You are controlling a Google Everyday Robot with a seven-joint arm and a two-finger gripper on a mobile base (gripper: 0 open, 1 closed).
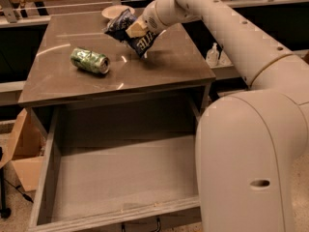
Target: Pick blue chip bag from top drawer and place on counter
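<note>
The cream two-finger gripper (136, 29) is releasing the crumpled navy foil chip bag (141, 44) over the dark wooden counter (174, 64), near its far edge (the grey wooden drawer (120, 173) is gaping open below), right of a dented green can (90, 61).

light: dim, warm | glare: arcs on counter (174, 69) | shadow: under claw (136, 29) above counter

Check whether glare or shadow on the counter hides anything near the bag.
Camera view: pale curved glare streaks cross the counter near the green can, yet hide nothing; the gripper, opening on the blue chip bag, hangs above the counter's far half, a soft shadow beneath it; the top drawer darkens at its back, under the counter; the arm blocks the picture's right side.
</note>
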